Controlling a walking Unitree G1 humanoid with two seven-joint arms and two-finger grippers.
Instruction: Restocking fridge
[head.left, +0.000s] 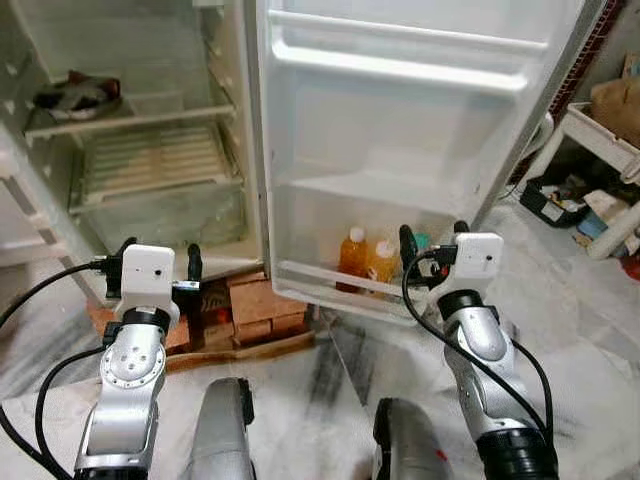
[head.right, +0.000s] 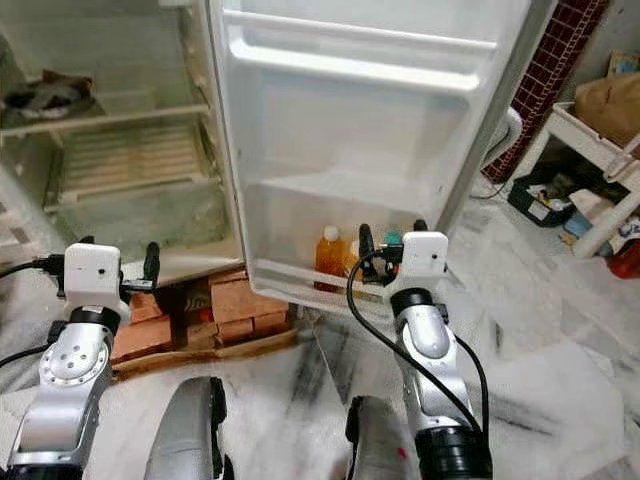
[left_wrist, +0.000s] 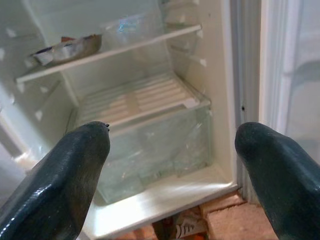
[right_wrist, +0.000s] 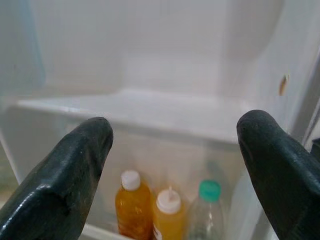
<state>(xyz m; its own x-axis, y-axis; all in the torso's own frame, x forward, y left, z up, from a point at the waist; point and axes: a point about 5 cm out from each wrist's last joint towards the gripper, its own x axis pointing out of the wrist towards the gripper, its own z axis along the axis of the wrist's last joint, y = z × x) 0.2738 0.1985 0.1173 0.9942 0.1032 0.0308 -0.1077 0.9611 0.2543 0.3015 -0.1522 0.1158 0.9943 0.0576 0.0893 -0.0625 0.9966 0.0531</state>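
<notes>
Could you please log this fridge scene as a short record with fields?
fridge door: open, swung toward the robot
door bottom rack: two orange bottles with white caps, one clear bottle with green cap
fridge interior: upper shelf holds a metal bowl with something in it; clear crisper drawer below
under fridge: bricks
left gripper: open, holding nothing, facing the interior
right gripper: open, holding nothing, facing the door rack
</notes>
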